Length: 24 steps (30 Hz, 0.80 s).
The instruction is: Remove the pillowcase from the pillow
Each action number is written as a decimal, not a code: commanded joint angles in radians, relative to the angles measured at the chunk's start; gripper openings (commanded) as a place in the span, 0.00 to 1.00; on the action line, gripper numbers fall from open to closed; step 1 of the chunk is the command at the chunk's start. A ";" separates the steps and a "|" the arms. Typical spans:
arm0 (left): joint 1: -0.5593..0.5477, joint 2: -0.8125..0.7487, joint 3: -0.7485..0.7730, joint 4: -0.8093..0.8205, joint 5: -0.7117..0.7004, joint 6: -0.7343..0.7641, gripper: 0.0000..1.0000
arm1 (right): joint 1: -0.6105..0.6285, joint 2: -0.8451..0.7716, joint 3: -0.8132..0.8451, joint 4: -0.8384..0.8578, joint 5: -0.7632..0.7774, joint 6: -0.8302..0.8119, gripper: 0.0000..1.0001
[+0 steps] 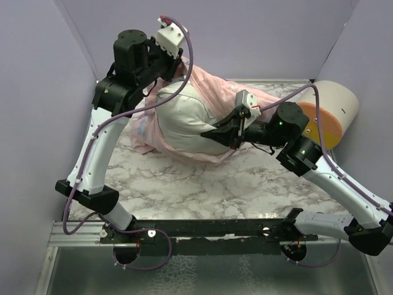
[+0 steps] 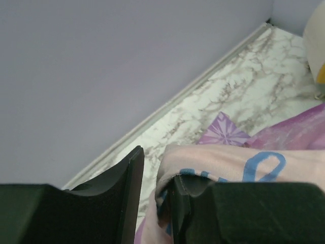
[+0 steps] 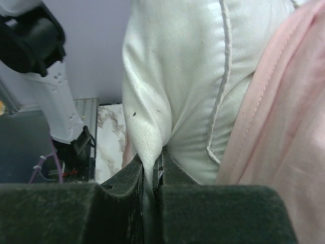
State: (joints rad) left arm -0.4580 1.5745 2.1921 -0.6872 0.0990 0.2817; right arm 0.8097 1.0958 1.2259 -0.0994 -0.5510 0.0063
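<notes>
The plump white rectangular pillow (image 1: 181, 117) was held up in the upper middle of the overhead view, above the grey-veined marble table (image 1: 202, 190). Much of it was already bare. The thin pink printed fabric pillowcase (image 1: 215, 83) was bunched behind and beneath it, pale inner side outward, spilling to the pillow's left and upper right.

The right gripper (image 3: 154, 168) was clamped tight on a fold of the pillow's white skin at its right edge. The left gripper (image 2: 155, 165), at the upper left of the overhead view, had its jaws partly apart. The pillowcase edge lay draped over one finger (image 2: 188, 203), and bare table showed through the gap, so from where I stood nothing looked pinched.

I took it for the peeling stage, well along but unfinished. The next move seemed to call for the left jaws to close on that edge and draw it away toward the upper left while the right anchored the pillow.
</notes>
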 commanded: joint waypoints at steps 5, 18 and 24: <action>0.050 0.086 -0.182 -0.026 0.136 -0.128 0.52 | 0.005 0.020 0.192 0.177 -0.167 0.115 0.01; 0.421 -0.033 -0.050 -0.061 0.602 -0.362 0.99 | -0.004 0.195 0.261 0.080 0.477 0.038 0.01; 0.422 -0.214 -0.202 0.123 0.595 -0.434 0.99 | -0.004 0.237 0.304 0.062 0.483 0.043 0.01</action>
State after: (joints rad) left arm -0.0299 1.4624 2.0193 -0.7040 0.6304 -0.0795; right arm 0.8036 1.3136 1.4715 -0.0257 -0.1429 0.0582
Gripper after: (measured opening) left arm 0.991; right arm 0.040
